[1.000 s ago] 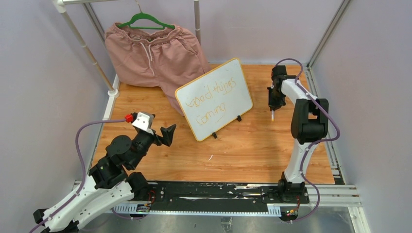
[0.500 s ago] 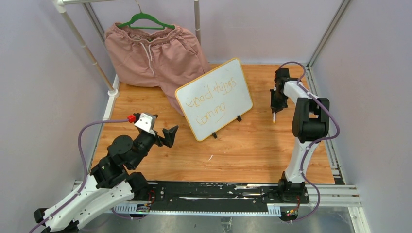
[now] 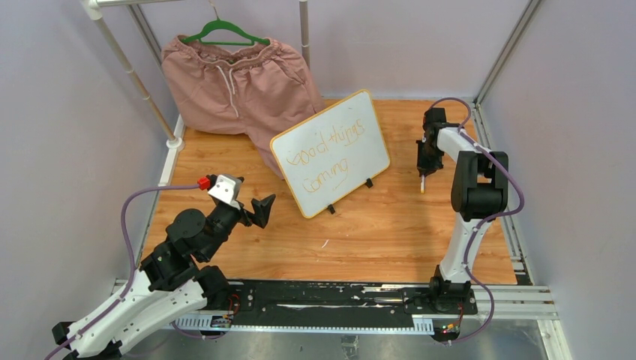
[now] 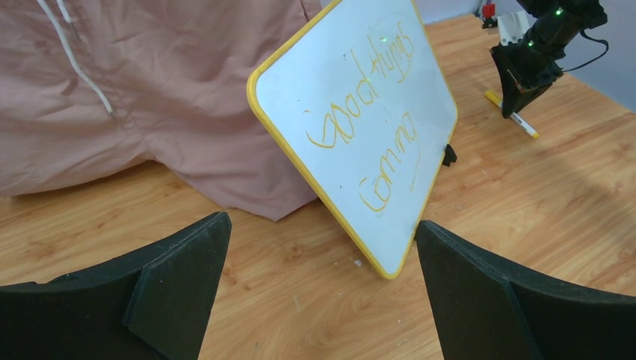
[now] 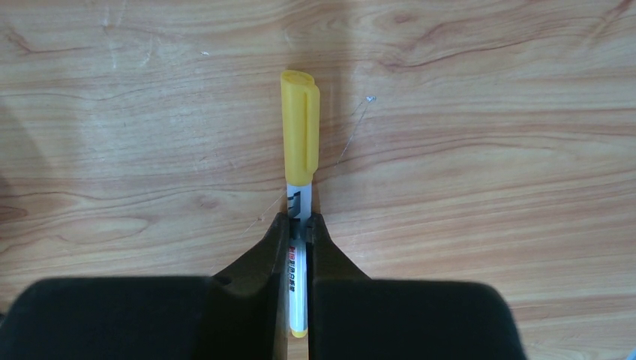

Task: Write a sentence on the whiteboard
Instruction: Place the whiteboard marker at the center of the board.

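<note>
One yellow-capped marker [image 5: 300, 139], clamped in the right pincer [image 5: 298, 223] right of the whiteboard [image 3: 330, 153], apparently touching the tabletop [image 3: 375, 225]; left pincer [image 4: 321, 229] gapes.

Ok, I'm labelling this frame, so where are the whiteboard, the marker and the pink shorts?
whiteboard [image 3: 334, 155], top view, white face between the written lines.
marker [image 5: 300, 127], right wrist view, its yellow cap.
pink shorts [image 3: 240, 90], top view, middle of the fabric.
</note>
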Robot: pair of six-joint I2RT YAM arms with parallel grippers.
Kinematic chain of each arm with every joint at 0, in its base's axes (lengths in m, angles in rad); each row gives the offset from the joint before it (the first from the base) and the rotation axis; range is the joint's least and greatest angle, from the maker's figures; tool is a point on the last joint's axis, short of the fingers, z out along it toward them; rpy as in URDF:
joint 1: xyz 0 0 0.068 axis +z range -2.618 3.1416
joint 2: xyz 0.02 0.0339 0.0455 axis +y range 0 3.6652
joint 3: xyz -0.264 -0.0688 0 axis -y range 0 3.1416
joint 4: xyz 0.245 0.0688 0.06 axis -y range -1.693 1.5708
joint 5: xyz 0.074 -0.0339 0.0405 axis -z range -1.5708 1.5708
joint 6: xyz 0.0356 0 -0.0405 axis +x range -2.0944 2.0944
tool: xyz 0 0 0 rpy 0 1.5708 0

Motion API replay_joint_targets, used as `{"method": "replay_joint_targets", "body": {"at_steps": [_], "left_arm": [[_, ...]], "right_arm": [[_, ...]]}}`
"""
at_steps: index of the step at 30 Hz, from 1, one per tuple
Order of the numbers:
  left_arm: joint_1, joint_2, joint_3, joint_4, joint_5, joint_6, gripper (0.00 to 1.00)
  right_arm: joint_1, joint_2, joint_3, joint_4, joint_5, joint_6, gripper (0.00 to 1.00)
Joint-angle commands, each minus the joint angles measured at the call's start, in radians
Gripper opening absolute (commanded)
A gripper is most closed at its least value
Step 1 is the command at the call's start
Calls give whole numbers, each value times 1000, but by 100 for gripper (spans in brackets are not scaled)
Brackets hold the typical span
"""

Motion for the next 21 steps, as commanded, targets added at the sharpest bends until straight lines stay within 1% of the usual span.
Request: {"method": "replay_joint_targets", "body": {"at_steps": [1,8,16,21], "left_arm": [[-1,6,-6,37,9,12,100],[-1,6,-8,37,16,12,100],[-1,4,-6,35,19,11,100],[-1,4,-6,35,19,10,100]], "right_arm": [[-9,17,-45,-10,0,6,8],[-9,19,-47,-10,0,5,15],[-9,16,-53,-9,4,3,19],[-10,11,-58,-9,5,6,24]]}}
